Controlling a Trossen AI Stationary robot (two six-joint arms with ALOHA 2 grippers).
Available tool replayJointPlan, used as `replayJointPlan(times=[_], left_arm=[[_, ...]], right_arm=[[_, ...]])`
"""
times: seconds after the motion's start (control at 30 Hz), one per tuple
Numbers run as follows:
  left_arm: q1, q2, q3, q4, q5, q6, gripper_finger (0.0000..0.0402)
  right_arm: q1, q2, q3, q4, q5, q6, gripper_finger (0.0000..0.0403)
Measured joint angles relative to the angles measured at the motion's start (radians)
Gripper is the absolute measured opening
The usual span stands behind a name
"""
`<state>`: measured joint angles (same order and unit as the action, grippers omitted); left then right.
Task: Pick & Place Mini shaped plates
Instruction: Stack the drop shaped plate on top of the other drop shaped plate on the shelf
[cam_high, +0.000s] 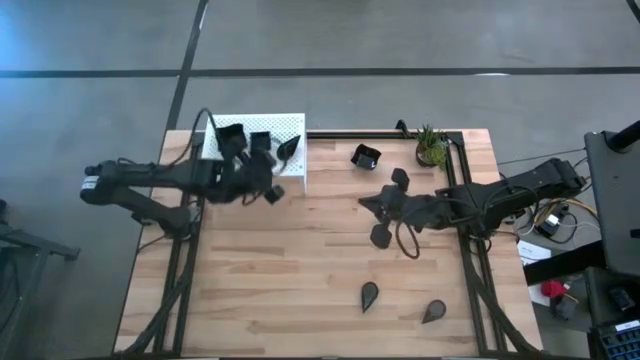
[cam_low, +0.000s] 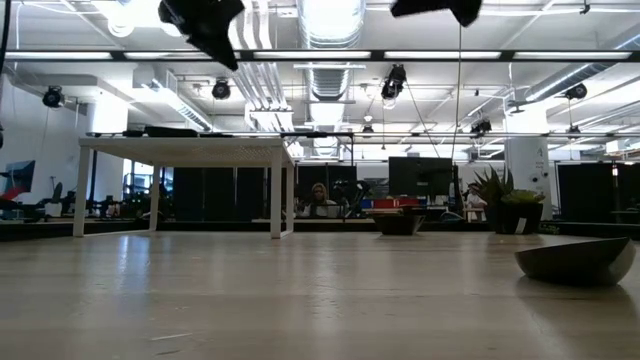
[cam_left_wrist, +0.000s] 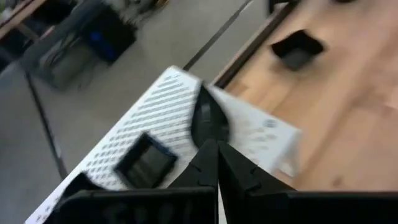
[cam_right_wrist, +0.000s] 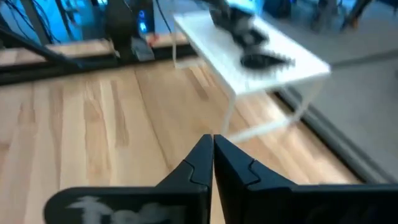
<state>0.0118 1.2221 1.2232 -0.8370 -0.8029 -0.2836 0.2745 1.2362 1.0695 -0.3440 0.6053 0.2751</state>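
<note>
Two teardrop plates (cam_high: 369, 295) near front table edge, well apart from both arms. Mid-table: right gripper (cam_right_wrist: 212, 155) closed, empty, above bare wood. Farther back: left gripper (cam_left_wrist: 217, 163) closed, empty, above white platform (cam_high: 295, 125) bearing square plate (cam_left_wrist: 145, 162) and teardrop plate (cam_left_wrist: 207, 118). Potted plant (cam_high: 431, 146) at back.

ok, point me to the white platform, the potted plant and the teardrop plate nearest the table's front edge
white platform (cam_high: 290, 125), high view, bare perforated top.
potted plant (cam_high: 431, 146), high view, its leaves.
teardrop plate (cam_high: 434, 312), high view, middle of the dish.
</note>
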Motion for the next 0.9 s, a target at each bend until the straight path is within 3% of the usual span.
replayJointPlan(times=[0.17, 0.47, 0.9], left_arm=[[-0.154, 0.000, 0.000, 0.000, -0.037, 0.006, 0.0001], [-0.337, 0.000, -0.002, 0.001, -0.038, 0.002, 0.0000], [-0.440, 0.000, -0.003, 0.016, -0.037, -0.014, 0.0000]], right_arm=[[0.000, -0.015, 0.000, -0.210, -0.069, 0.164, 0.0008], [0.045, 0.075, -0.013, -0.332, -0.459, 0.234, 0.0008], [0.121, 0.281, -0.050, -0.327, -0.640, 0.342, 0.0008]])
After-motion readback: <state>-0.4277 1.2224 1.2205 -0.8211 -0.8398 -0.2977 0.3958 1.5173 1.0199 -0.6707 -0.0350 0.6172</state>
